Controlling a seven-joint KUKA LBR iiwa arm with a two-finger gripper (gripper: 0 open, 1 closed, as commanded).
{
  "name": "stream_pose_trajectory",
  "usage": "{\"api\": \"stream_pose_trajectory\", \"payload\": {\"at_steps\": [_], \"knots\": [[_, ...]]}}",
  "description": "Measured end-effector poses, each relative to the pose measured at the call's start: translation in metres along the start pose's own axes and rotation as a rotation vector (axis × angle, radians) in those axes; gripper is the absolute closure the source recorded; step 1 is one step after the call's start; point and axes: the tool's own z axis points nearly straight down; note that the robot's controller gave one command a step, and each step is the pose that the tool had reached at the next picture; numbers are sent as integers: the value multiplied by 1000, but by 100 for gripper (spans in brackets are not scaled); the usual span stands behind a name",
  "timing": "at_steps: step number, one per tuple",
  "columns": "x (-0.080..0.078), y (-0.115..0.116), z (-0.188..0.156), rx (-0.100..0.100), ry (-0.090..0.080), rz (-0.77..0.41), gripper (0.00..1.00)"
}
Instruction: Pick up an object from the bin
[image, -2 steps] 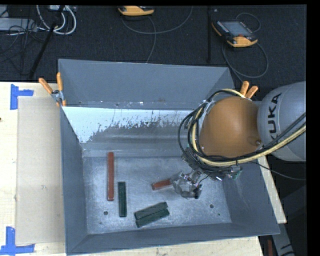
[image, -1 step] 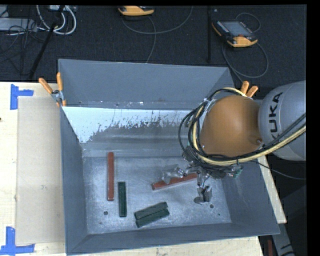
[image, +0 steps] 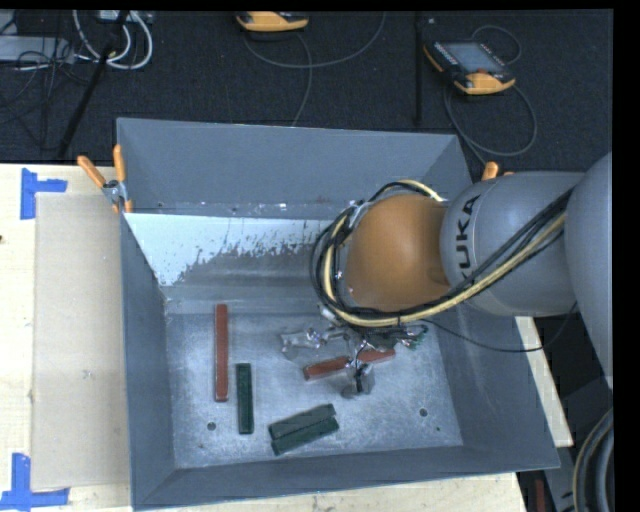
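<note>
- The pincer (image: 357, 376) is low over the floor of the bin (image: 425, 405), right of the frame's centre, at a reddish-brown bar (image: 324, 369) that lies nearly level there.
- Pincer state: it cannot be told whether it is apart, together or clamped on that bar.
- Progress, as a judgement: the task is at the grasp stage. The bar rests on the floor, so nothing is lifted yet. Securing the grip and raising the bar remain.
- Untouched, left of centre: a second reddish-brown bar (image: 221, 352), a dark green strip (image: 244, 398) and a dark green block (image: 303, 428).
- Legible writing: "KUKA" on the grey arm (image: 462, 245), first letter partly hidden.
</note>
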Motion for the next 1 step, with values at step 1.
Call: {"api": "stream_pose_trajectory", "payload": {"at_steps": [1], "knots": [[2, -1, -4, 2, 1, 4, 100]]}}
